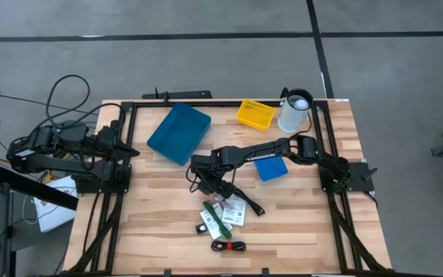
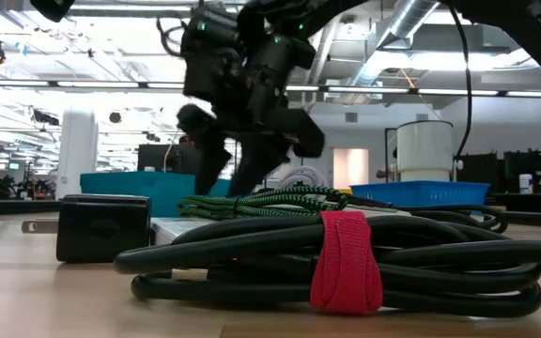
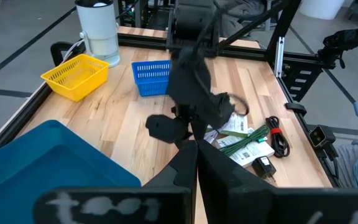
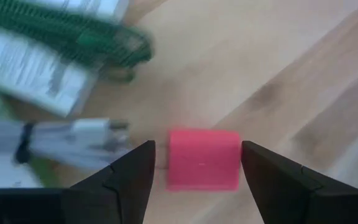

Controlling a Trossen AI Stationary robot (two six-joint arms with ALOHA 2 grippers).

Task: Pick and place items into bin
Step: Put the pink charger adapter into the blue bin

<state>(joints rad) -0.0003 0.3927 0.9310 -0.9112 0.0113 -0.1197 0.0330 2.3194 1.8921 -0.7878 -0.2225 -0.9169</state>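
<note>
Spanning most of the high view, the wooden table carries everything, and the large blue bin is set toward its far left part, within reach of both arms, presumably as the drop point. Smaller containers, a yellow basket and a small blue basket, are kept along the far right side, clear of the work. The right gripper is stretched across to the middle of the table and poised with its jaws spread wide on either side of a small red-pink block, nothing yet being clamped; the spacing suggests a grasp is being lined up. The remaining items are clustered just beside it toward the near edge: white printed cards, a green braided cord and a black cable bound by a red strap. The left gripper is held closed and empty, parked at the table's left edge, out of the way.
</note>
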